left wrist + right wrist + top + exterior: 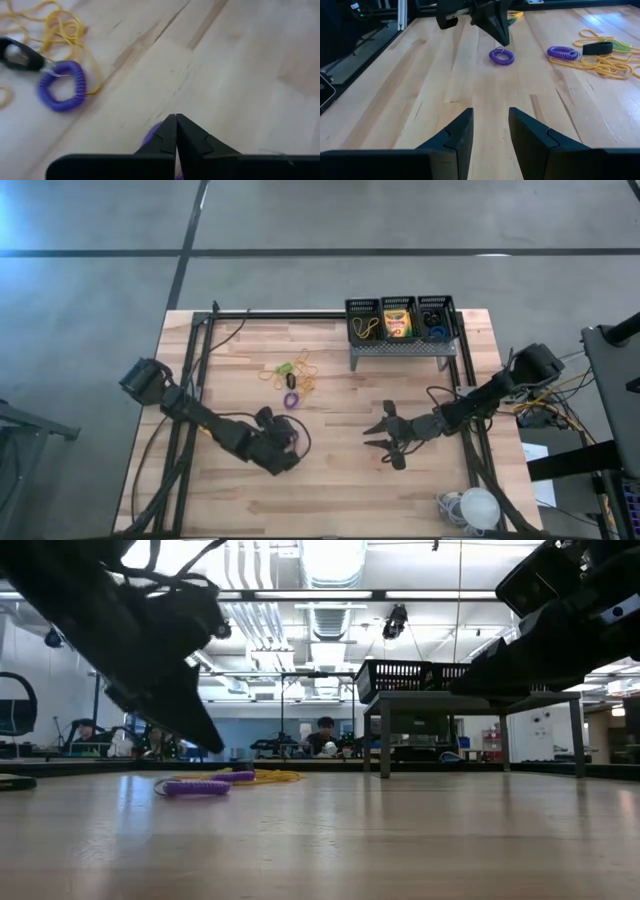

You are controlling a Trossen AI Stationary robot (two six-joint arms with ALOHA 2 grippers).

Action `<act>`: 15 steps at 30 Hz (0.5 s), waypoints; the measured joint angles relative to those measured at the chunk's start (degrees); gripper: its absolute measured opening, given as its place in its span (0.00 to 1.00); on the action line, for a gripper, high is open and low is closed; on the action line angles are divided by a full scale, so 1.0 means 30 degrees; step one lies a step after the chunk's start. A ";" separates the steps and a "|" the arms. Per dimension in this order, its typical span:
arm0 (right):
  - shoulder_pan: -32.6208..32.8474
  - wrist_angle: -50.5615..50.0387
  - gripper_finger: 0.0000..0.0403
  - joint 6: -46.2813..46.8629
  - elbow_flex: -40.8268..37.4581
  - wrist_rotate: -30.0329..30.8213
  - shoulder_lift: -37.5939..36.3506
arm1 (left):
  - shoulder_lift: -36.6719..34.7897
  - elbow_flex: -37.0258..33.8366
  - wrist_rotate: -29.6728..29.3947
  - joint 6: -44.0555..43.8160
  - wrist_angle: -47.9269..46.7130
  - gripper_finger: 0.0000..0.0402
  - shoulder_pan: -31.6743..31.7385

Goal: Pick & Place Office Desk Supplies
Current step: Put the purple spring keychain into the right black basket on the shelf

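Where the left gripper [176, 131] has its fingers pressed together, a purple coil ring [501, 56] lies on the wooden table [330, 480] directly under the fingertips; whether the closed tips pinch any of the coil cannot be told, since the left wrist view shows only a sliver of purple behind them. In the right wrist view that ring rests flat on the boards with the dark fingers just above its far edge.

A second purple coil ring [62, 92] lies near it, toward the back of the table, touching a black ring [20, 56] and the edge of a loose tangle of yellow rubber bands [600, 64]. A green ring [285, 369] sits among those bands (it shows best from above).

At the back of the table, three black mesh bins [401, 318] stand in a row on a grey perforated stand [400, 347]. The left one holds yellow bands, the middle one a yellow-and-green crayon box [398, 321], and the right one a blue ring [438, 332] with dark pieces that I cannot make out.

The right gripper [490, 125] hangs above bare wood in the right half of the table, well apart from the rings, its fingers apart and holding nothing.
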 joint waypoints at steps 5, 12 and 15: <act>0.0000 -0.0095 0.29 0.0000 0.0000 0.0000 0.0007 | 0.0219 0.0342 0.0224 0.0035 -0.2128 0.03 -0.0102; 0.0000 -0.0109 0.29 0.0211 -0.0029 0.0000 0.0015 | 0.0226 -0.1711 0.0210 -0.0496 0.1653 0.22 -0.0094; 0.0000 -0.0109 0.28 0.0225 -0.0029 0.0000 0.0015 | 0.0232 -0.2666 0.0134 -0.0354 0.3229 0.33 -0.0094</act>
